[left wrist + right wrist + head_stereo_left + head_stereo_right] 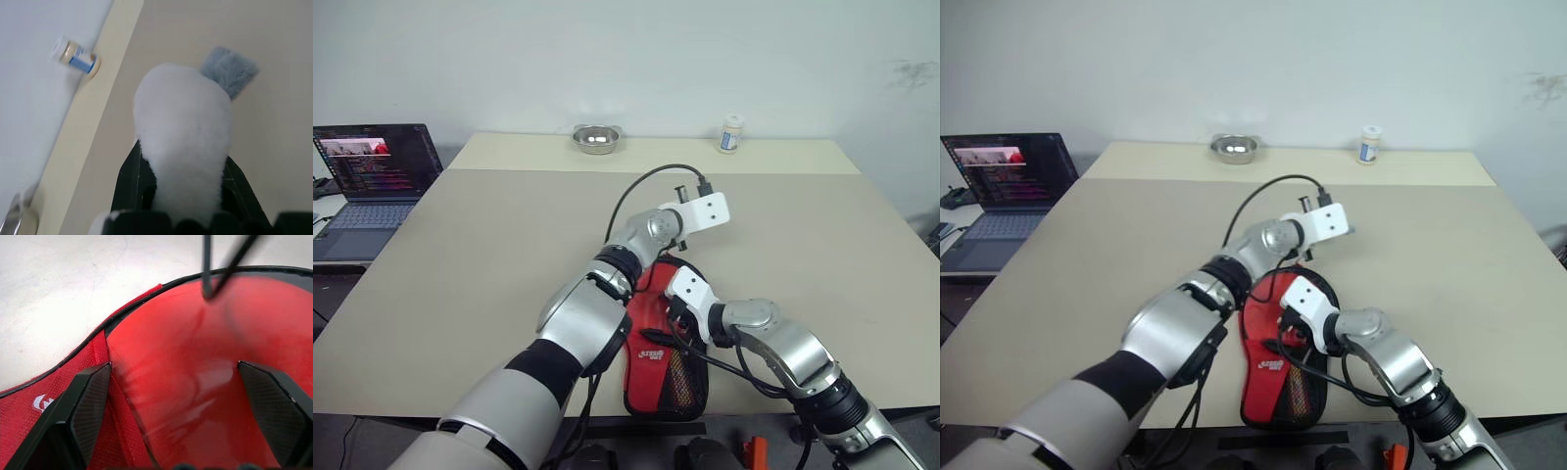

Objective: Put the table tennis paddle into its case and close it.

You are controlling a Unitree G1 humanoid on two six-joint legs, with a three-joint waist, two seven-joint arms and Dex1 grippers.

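From the head, one red case (1285, 367) lies at the tabletop's (1449, 255) near edge under both arms; one steel bowl (1234, 149) and one small bottle (1369, 144) sit far back. Left wrist: the left gripper (182, 161) pinches something white. Right wrist: the right gripper (181, 396) is spread wide over one red paddle (195, 357) lying in the case.

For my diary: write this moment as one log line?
left gripper: shut on white thing | right gripper: open over paddle | case: open
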